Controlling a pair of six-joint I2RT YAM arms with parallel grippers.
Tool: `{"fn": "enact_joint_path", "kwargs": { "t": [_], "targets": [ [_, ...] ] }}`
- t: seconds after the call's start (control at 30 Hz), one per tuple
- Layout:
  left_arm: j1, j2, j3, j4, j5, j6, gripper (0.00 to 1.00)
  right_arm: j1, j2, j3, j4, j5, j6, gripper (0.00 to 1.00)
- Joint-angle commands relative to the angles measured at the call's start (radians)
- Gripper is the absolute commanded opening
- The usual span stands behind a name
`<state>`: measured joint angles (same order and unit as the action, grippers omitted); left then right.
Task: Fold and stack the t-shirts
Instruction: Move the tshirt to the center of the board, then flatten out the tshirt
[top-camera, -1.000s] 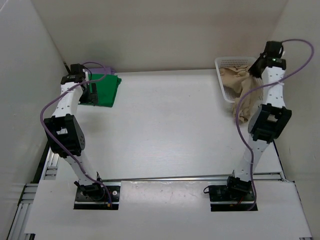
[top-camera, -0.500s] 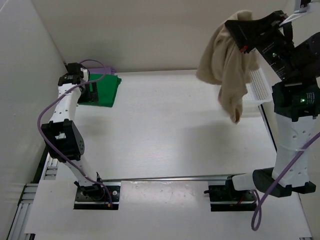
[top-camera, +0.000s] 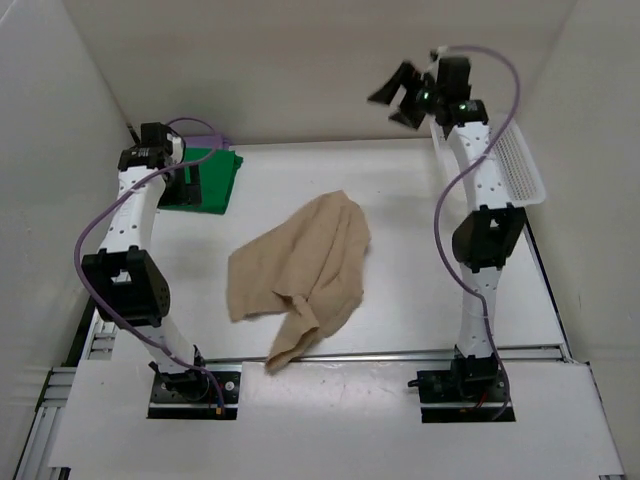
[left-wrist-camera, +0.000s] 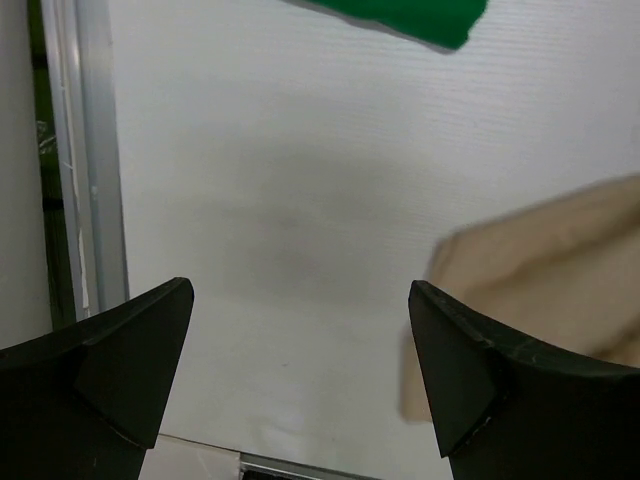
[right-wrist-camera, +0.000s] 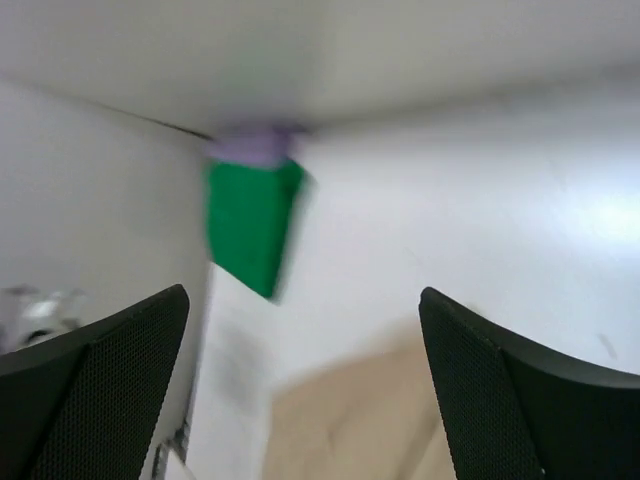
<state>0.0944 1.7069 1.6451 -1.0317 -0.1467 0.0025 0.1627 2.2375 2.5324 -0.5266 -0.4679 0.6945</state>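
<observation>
Beige t-shirt (top-camera: 305, 275) in a heap on table (top-camera: 420, 230); right gripper (top-camera: 396, 99) aloft, jaws spread.

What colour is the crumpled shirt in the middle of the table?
The shirt is tan beige, clearest from the top external view.

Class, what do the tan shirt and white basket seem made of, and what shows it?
Tan shirt: soft matte cloth, probably; it lies crumpled in folds. White basket: likely rigid plastic, judging by its perforated mesh wall.
</observation>
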Motion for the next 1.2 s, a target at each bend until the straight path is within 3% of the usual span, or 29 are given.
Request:
{"fn": "enact_joint_path", "kwargs": {
  "t": [0.0,0.03,0.17,0.3,0.37,0.43,0.6,0.7,0.77,0.83,0.87,0.9,0.93,0.97,1.07,1.17],
  "targets": [
    [-0.057,0.016,0.068,-0.106,0.027,-0.002,1.00,-0.019,-0.083,-0.120,-0.308,0.012,-0.121,0.99],
    [-0.080,0.016,0.068,-0.167,0.051,-0.002,1.00,0.015,-0.257,-0.420,-0.296,0.073,-0.175,0.99],
    [-0.113,-0.041,-0.022,-0.260,0.113,-0.002,1.00,0.109,-0.610,-0.994,-0.193,0.195,-0.296,0.99],
    [-0.134,-0.124,-0.360,-0.231,-0.002,-0.002,1.00,0.282,-0.812,-1.371,-0.153,0.270,-0.267,0.99],
    [-0.116,-0.133,-0.467,-0.102,-0.112,-0.002,1.00,0.380,-0.846,-1.533,-0.055,0.270,-0.184,0.99],
    [-0.082,-0.118,-0.556,0.015,-0.104,-0.002,1.00,0.466,-0.813,-1.581,0.038,0.265,-0.111,0.99],
    [-0.056,-0.064,-0.565,0.145,-0.007,-0.002,1.00,0.518,-0.620,-1.534,0.105,0.304,0.020,0.99],
    [-0.056,-0.037,-0.539,0.170,0.041,-0.002,1.00,0.518,-0.524,-1.534,0.192,0.241,0.080,0.88],
    [-0.056,0.008,-0.521,0.179,0.053,-0.002,0.99,0.529,-0.468,-1.508,0.226,0.192,0.103,0.72],
    [-0.056,0.029,-0.521,0.179,0.053,-0.002,0.78,0.529,-0.411,-1.476,0.226,0.158,0.103,0.61],
    [-0.056,0.043,-0.521,0.179,0.053,-0.002,0.68,0.529,-0.398,-1.476,0.226,0.146,0.114,0.42],
    [-0.056,0.043,-0.533,0.179,0.074,-0.002,0.56,0.529,-0.388,-1.476,0.226,0.146,0.114,0.29],
    [-0.056,0.052,-0.533,0.179,0.075,-0.002,0.28,0.518,-0.388,-1.476,0.226,0.131,0.114,0.17],
    [-0.056,0.053,-0.544,0.179,0.084,-0.002,0.10,0.505,-0.388,-1.476,0.212,0.121,0.114,0.02],
    [-0.042,0.025,-0.544,0.147,0.084,-0.002,0.10,0.391,-0.547,-1.573,0.191,0.141,0.145,0.00],
    [0.020,-0.111,-0.513,0.095,0.084,-0.002,0.10,0.307,-0.908,-1.601,0.073,0.259,0.056,0.00]
  ]
}}
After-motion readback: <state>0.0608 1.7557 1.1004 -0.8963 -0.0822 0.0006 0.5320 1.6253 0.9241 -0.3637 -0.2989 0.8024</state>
